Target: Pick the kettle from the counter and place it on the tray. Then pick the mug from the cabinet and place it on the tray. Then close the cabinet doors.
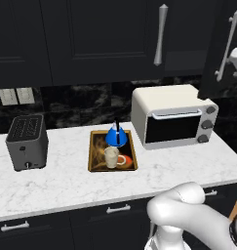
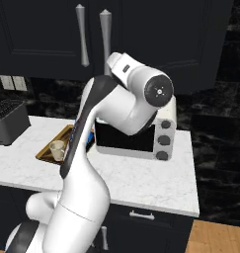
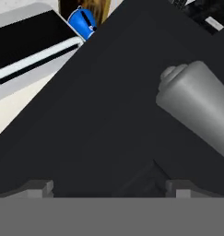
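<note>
The blue kettle (image 1: pixel 115 137) and the cream mug (image 1: pixel 111 157) stand together on the golden-rimmed tray (image 1: pixel 94 158) on the marble counter (image 1: pixel 61 183). The mug (image 2: pixel 57 149) and tray (image 2: pixel 46 150) also peek out from behind my arm. Up at the black cabinet (image 1: pixel 90 39), the left door's handle (image 1: pixel 160 34) lies flat and closed, while the right cabinet door (image 1: pixel 215 58) swings out ajar with its bar handle (image 1: pixel 227 46). My gripper (image 3: pixel 109 188) is open, right up against that door's black panel (image 3: pixel 99 124), beside its silver handle (image 3: pixel 196 110). The kettle (image 3: pixel 82 20) shows far below.
A grey toaster (image 1: pixel 26 141) stands at the counter's left. A cream toaster oven (image 1: pixel 173 122) sits right of the tray, under the ajar door. Black drawers (image 1: pixel 117 215) run below the counter. My arm (image 2: pixel 116 108) rises in front of the oven.
</note>
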